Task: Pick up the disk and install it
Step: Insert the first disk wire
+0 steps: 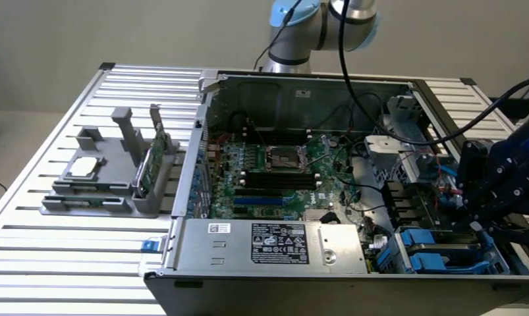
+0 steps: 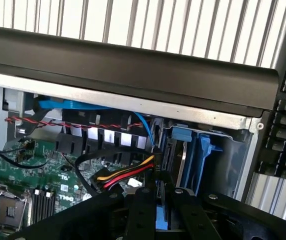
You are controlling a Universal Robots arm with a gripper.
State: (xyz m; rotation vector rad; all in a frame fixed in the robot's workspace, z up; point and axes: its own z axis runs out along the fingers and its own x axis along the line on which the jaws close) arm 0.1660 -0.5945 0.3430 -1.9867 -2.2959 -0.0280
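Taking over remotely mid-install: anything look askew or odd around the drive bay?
Nothing is clearly damaged or spilled. The gripper hangs over the blue drive bay at the case's corner. Loose red, yellow and black wires run close to the bay's opening.

The bench is being seen as ribbed bare metal, pale and softly shining. On it, the computer case is being shown as dull grey sheet metal, with a matt black outer panel along its edge. Inside the case, the motherboard is being seen as glossy green circuit board, and the power supply at the case's near edge as brushed silver metal bearing a printed paper label. Smooth blue plastic is being shown on the drive bay frames at the case's corner. Beside the case, a matt grey plastic holder is being seen. The gripper is being shown in matt black.
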